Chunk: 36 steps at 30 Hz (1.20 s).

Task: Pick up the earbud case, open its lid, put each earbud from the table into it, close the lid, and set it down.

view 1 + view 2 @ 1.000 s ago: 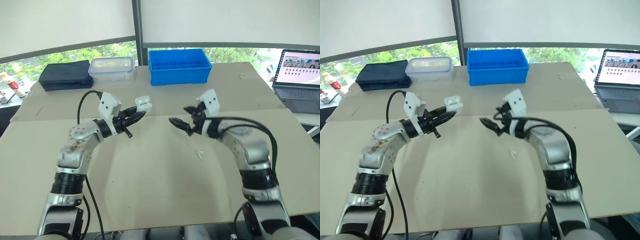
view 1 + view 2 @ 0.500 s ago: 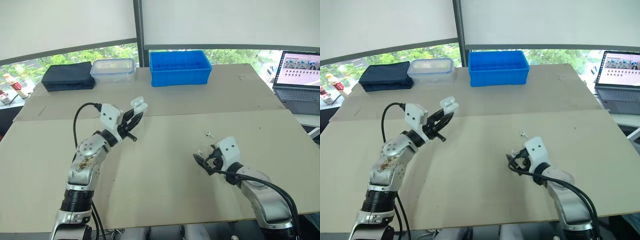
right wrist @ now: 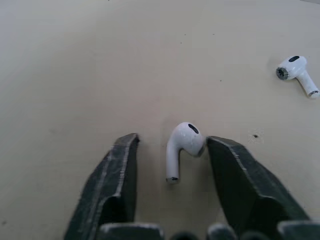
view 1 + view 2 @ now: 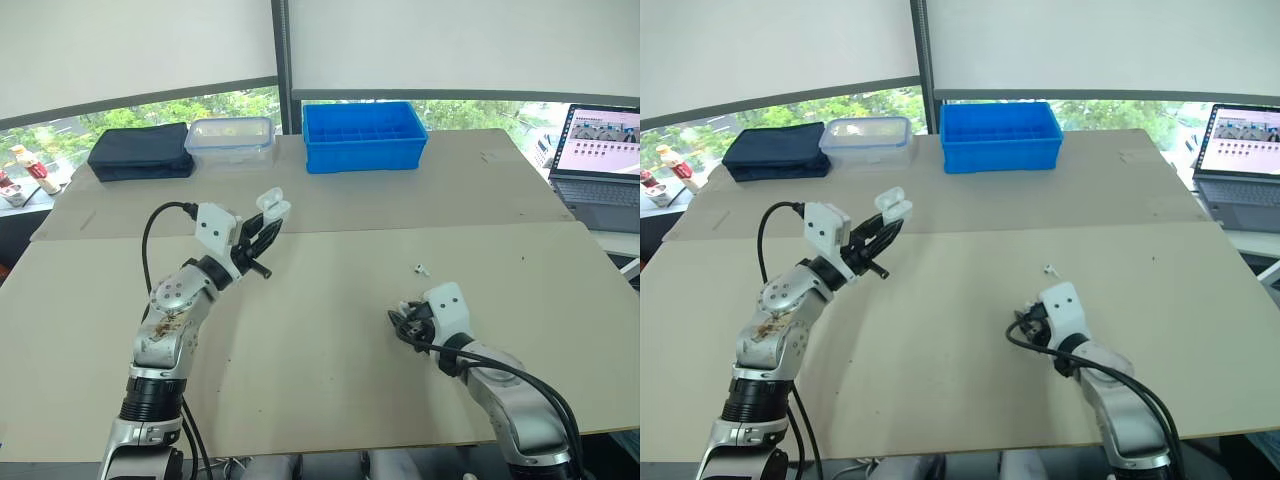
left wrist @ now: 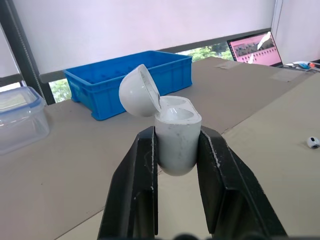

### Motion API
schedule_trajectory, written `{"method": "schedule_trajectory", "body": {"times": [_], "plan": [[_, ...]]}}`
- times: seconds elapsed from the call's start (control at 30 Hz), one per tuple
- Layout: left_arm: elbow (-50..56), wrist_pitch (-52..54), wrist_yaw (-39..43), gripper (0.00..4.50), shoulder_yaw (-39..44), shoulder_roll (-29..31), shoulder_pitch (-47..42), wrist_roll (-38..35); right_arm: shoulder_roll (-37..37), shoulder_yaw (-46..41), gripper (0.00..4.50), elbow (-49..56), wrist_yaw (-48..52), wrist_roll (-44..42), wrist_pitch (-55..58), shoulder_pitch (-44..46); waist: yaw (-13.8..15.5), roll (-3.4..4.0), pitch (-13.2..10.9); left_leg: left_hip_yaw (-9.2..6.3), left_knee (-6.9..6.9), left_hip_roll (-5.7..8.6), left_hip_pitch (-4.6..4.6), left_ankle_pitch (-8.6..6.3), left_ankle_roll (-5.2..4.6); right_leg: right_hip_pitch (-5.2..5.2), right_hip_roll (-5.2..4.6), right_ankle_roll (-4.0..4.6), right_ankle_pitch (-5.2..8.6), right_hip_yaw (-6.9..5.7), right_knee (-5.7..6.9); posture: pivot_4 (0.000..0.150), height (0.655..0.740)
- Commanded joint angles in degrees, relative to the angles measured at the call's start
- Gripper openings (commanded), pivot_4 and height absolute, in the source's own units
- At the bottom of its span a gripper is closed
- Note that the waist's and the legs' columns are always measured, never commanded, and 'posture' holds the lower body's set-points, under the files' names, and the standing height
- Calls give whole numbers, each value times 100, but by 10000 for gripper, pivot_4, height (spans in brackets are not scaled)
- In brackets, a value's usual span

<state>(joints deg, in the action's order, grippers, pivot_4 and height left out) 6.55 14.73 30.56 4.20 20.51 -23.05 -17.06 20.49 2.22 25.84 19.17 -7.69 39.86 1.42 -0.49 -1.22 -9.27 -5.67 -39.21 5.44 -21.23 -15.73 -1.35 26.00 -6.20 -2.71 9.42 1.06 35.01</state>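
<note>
My left gripper [image 5: 176, 137] is raised over the table's left half, shut on the white earbud case [image 5: 175, 142]. The case stands upright between the fingers with its lid [image 5: 139, 91] hinged open; the same case [image 4: 272, 207] shows in the head view. My right gripper [image 3: 171, 139] is down at the table surface in the right half, its fingers on either side of a white earbud [image 3: 181, 147]. One finger touches the earbud's head; a gap remains on the other side. A second earbud [image 4: 420, 268] lies loose on the table just beyond.
A blue crate [image 4: 364, 135], a clear lidded container [image 4: 232, 138] and a dark pouch [image 4: 140, 150] line the table's far side. An open laptop [image 4: 600, 140] stands at the far right. The cardboard-coloured table [image 4: 320, 380] stretches between the arms.
My right arm dropped from mid-air to the table and its fingers narrowed around an earbud. The left arm kept the open case, shifting only slightly.
</note>
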Motion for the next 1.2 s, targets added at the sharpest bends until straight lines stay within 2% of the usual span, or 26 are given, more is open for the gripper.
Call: {"method": "schedule_trajectory", "body": {"times": [0.03,0.1,0.27,0.4,0.57,0.67,0.7,0.8,0.93,1.13,1.2], "plan": [[112,-180,-9,5879,71,65,-113,30,61,231,8555,-110,40,161,-265,46,-7,0,0,0,0,0,1,0,0,0,0,0,0,0,0,1500,7400],[80,-189,-7,5879,70,66,-135,33,63,249,3738,-272,49,191,-368,131,-12,0,0,1,0,-1,4,0,0,-2,1,0,0,0,0,1500,7400],[13,-230,8,5879,58,62,-180,56,162,91,3750,-571,188,181,-585,267,-15,-1,1,1,0,-1,7,0,0,-6,2,0,0,0,0,1500,7400],[-28,-278,12,5879,57,56,-168,66,718,-109,3749,-637,1048,-199,-642,377,12,-1,1,2,0,0,7,0,0,-11,0,0,0,0,-3,1500,7400],[-143,-403,19,5879,24,28,-158,100,2267,-326,3749,-1172,2747,-568,-1008,841,29,-2,0,4,-1,-2,8,-5,-8,-18,1,-1,1,-7,-9,1500,7400],[-237,-535,20,5879,6,-2,-136,143,3522,-174,3749,-1961,4134,-482,-1519,1186,34,-1,-1,13,-1,-2,10,-8,-15,-21,0,-2,0,-5,-11,1500,7400],[-271,-591,-3,5879,19,-22,-134,153,4045,26,3749,-2292,4678,-288,-1807,1258,35,-2,-2,13,0,-4,10,-9,-17,-23,1,-2,1,-8,-13,1500,7400],[-342,-734,-57,5879,38,-62,-108,176,4977,534,3749,-3213,5591,351,-2710,1403,46,-2,-2,17,0,-13,13,-9,-16,-30,5,-2,1,-12,-19,1500,7400],[-315,-846,-206,5879,0,-148,2,250,5111,911,3749,-4232,5959,855,-3282,1835,35,-4,-3,28,0,-16,17,-8,-14,-37,1,-3,1,-9,-25,1500,7400],[0,-782,-345,5879,-32,-201,305,310,4928,1133,3749,-5007,6082,1280,-3754,2289,24,-4,-3,40,0,-22,21,-3,-2,-41,-1,-3,0,0,-25,1500,7400],[66,-750,-387,5879,7,-194,369,298,4866,1158,14497,-5113,6085,1363,-3830,2301,42,-4,-3,41,-2,-21,21,-3,-2,-44,-3,-6,-2,0,-30,1500,7400]]}}
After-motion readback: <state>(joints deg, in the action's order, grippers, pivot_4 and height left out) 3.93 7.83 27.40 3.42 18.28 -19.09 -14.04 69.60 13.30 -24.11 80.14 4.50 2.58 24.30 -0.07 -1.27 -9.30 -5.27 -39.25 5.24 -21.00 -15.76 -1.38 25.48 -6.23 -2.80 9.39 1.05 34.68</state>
